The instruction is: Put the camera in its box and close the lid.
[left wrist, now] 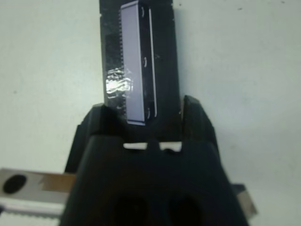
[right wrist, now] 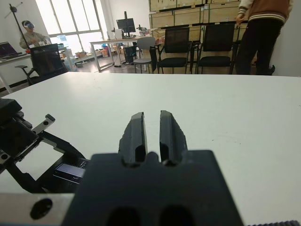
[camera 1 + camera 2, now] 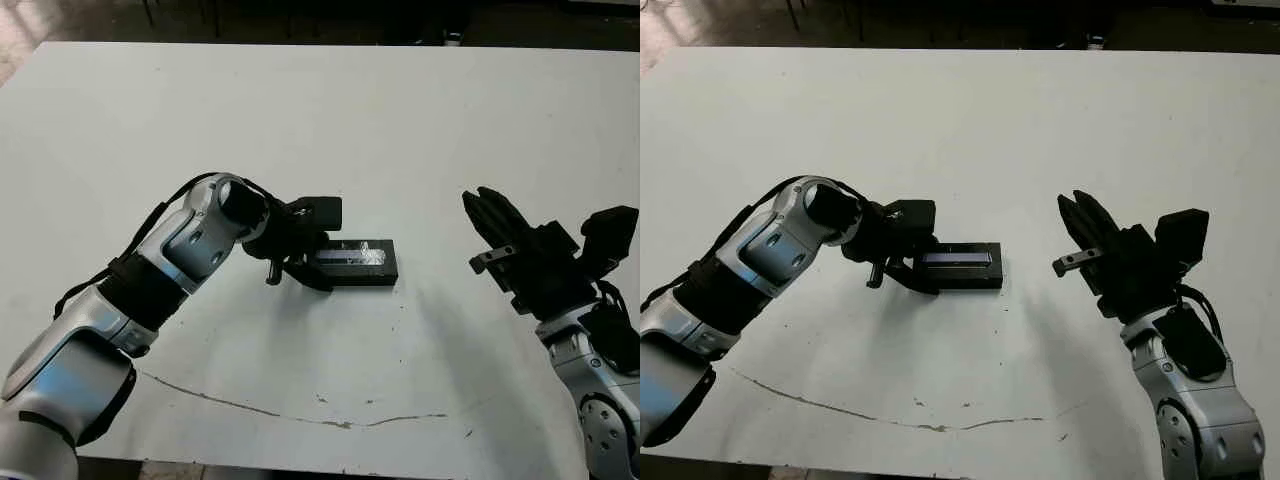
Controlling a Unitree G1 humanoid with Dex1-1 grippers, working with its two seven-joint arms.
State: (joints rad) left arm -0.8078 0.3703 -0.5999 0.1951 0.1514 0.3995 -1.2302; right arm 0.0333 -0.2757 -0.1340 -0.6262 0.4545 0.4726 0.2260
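The right hand (image 3: 1080, 235), nearest and closed on nothing, hovers right of the lid (image 3: 357, 262), which lies mid-counter (image 3: 420, 120) with the left hand (image 3: 305, 245) spread around its left end, so a careless squeeze or push could skew it off the box beneath, unseen.

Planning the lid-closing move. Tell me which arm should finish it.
Left. The left gripper sits right at one end of the lid, which lies stripe-up and lines up with it in the left wrist view. The right gripper hangs off to the side, clear of the lid, fingers together.
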